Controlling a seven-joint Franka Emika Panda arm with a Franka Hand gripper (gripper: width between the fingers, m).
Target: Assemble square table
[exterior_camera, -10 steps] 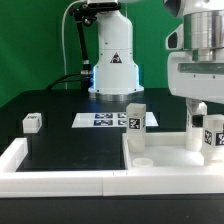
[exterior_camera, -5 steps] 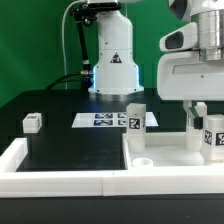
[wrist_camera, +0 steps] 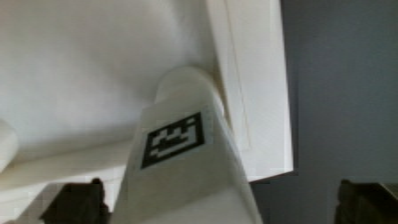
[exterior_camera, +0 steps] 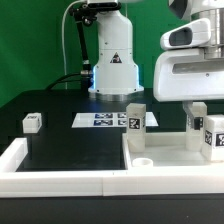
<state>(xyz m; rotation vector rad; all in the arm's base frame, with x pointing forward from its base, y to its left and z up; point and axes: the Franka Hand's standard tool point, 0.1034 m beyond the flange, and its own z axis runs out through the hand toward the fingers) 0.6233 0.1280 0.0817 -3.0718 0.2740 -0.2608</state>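
The square table's white slab [exterior_camera: 172, 150] lies at the exterior view's right, with a round socket [exterior_camera: 143, 159] at its near corner. Tagged white legs stand upright on it: one at the back left corner [exterior_camera: 135, 116], one at the right edge [exterior_camera: 213, 137], and one [exterior_camera: 197, 128] right under my gripper [exterior_camera: 200, 110]. In the wrist view a tagged leg [wrist_camera: 178, 140] rises between my open gripper [wrist_camera: 222, 205]; its dark fingertips [wrist_camera: 80, 200] stand wide apart, with a gap on the far side. A loose leg block [exterior_camera: 32, 122] sits on the black table at the left.
The marker board [exterior_camera: 100, 120] lies flat behind the slab, in front of the robot's base [exterior_camera: 113, 60]. A long white border wall [exterior_camera: 60, 180] runs along the front and the left side. Black tabletop [exterior_camera: 70, 145] lies between the loose block and the slab.
My gripper has turned above the slab's right side. Its jaws stay wide open. Legs and slab have not moved.
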